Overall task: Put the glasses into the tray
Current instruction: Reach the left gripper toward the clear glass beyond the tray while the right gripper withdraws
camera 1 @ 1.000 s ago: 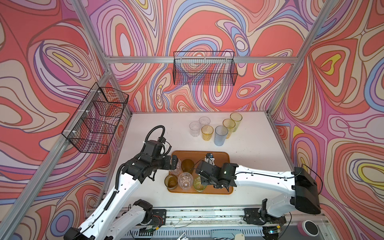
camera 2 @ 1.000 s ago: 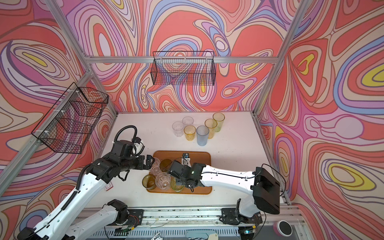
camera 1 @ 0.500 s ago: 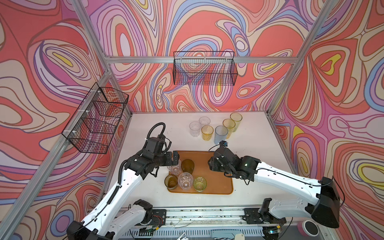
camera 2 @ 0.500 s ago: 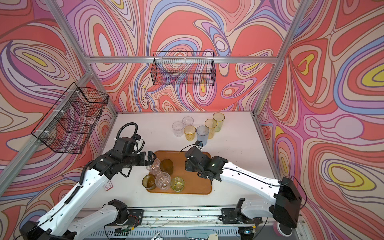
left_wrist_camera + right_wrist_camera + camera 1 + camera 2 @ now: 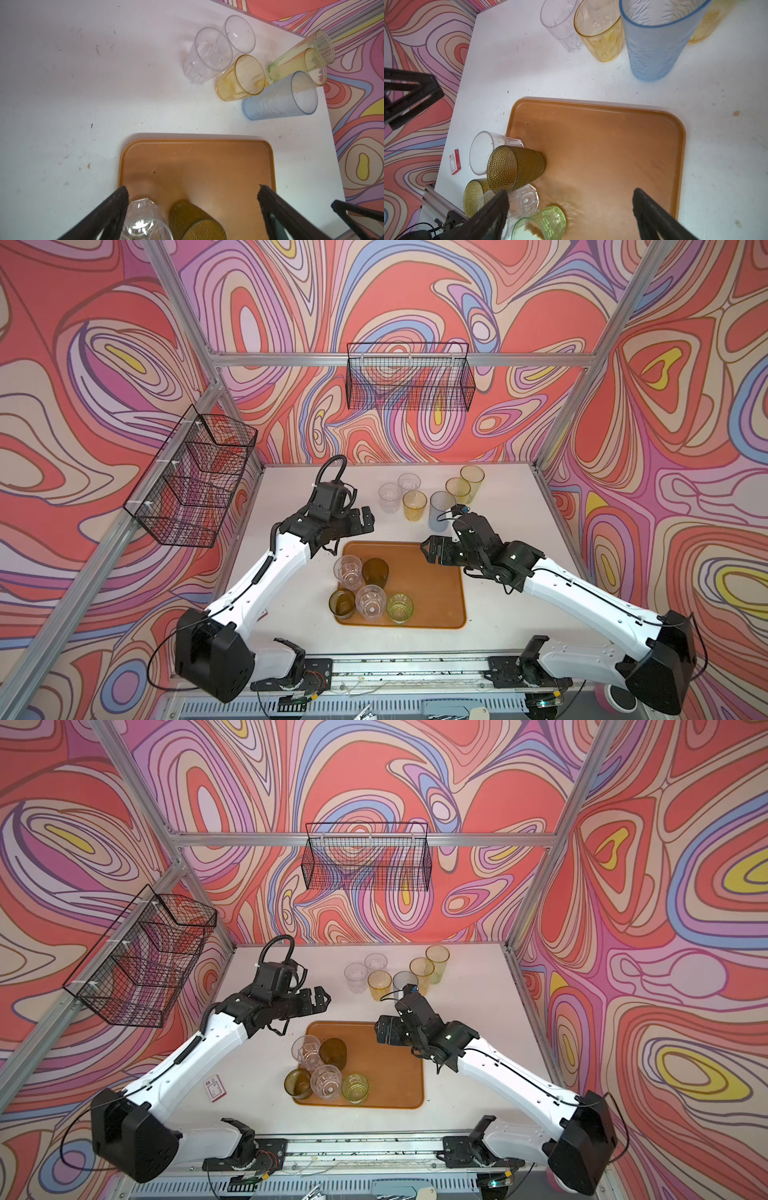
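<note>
blue glass stands upright just beyond our right gripper, farther from our left gripper; we see both spread and empty

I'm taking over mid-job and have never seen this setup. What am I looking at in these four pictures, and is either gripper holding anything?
Two white robot arms work over a white table, each ending in a two-fingered gripper. Both top views look down on the whole scene; each wrist view looks out from one arm past its own black fingers. The left gripper and right gripper are both open and empty, near the far side of the orange-brown tray. Five glasses cluster at its left-arm end; six more glasses, including a pale blue tumbler, stand on the table behind it. Black wire baskets hang on the walls.
</note>
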You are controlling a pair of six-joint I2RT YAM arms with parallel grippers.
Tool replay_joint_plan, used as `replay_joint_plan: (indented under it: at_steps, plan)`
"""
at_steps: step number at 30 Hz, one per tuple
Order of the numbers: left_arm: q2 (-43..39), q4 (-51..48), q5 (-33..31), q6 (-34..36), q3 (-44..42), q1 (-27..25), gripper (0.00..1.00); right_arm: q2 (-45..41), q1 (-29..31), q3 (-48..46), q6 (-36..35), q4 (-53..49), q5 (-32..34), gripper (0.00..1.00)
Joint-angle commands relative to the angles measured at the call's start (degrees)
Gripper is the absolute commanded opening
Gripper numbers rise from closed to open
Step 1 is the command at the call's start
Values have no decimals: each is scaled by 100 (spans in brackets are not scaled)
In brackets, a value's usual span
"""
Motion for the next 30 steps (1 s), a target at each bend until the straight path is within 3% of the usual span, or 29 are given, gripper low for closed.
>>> replay_joint_plan:
  at_steps: [1, 5, 13, 18, 23, 30]
  plan:
    - [496, 380, 32, -6, 398, 27, 100, -156, -241, -188, -195, 333, -484, 97]
    - [1120, 420, -181, 109, 861, 30, 100, -232, -446, -236, -209, 524, -710, 99]
    - [2084, 494, -174, 242, 1594, 38, 99, -665, -505, -427, -165, 901, -436, 98]
    - [2572, 494, -143, 239, 2003, 39, 89, -885, -505, -477, -149, 1004, -236, 98]
    - [2992, 444, -153, 280, 2356, 35, 82, -861, -505, -503, -191, 1166, -535, 98]
    - [3438, 388, -102, 331, 2738, 57, 77, -835, -505, -554, -154, 1279, -613, 98]
